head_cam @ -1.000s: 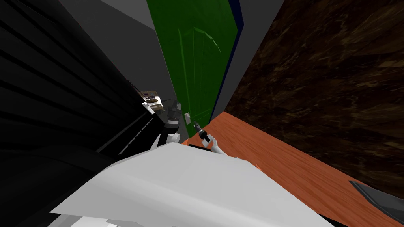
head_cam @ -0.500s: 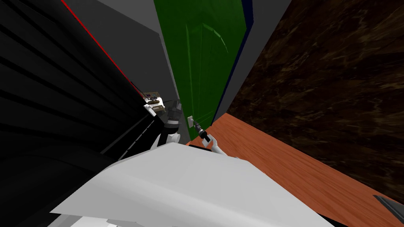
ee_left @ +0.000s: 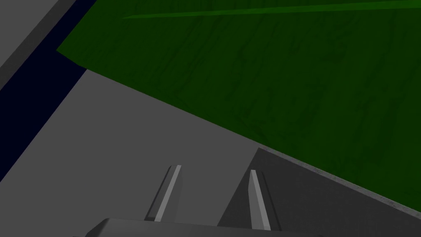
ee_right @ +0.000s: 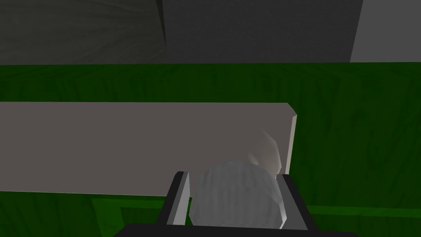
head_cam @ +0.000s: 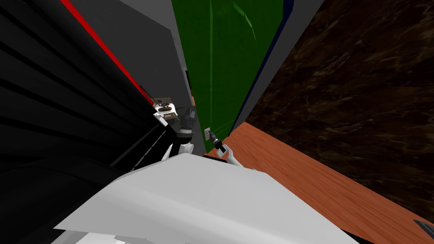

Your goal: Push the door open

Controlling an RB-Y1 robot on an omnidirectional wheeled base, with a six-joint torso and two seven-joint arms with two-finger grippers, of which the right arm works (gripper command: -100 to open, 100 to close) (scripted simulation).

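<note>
- The green door (head_cam: 224, 63) stood close and straight ahead of me, with a grey wall (head_cam: 144, 46) on my left and a dark blue strip (ee_left: 28, 94) along its other edge. The orange wood floor (head_cam: 296, 169) ran up to its foot.
- The right gripper (ee_right: 233, 177) was clamped on the round grey knob (ee_right: 236, 201), with 1 finger pressed to each side. The knob sat at the end of a long grey plate (ee_right: 123, 148) fixed on the door's face.
- The left gripper (ee_left: 214, 169) hung near the door with its 2 fingers apart and nothing between them.
- In the head view a thin orange sliver (head_cam: 193, 100) showed at the knob-side edge. I judged the door barely cracked, with most of the swing not yet done.
- To push well, I judged that the force should go through the knob square to the panel. The wrist should be free to turn, since the knob will travel in an arc about the far edge.
- The base and torso should follow the arm, so the elbow does not run out of reach.
- Risk: the round knob could slip from the thin fingers if the push goes sideways. The idle left arm should be held clear of the wall and the door's edge.
</note>
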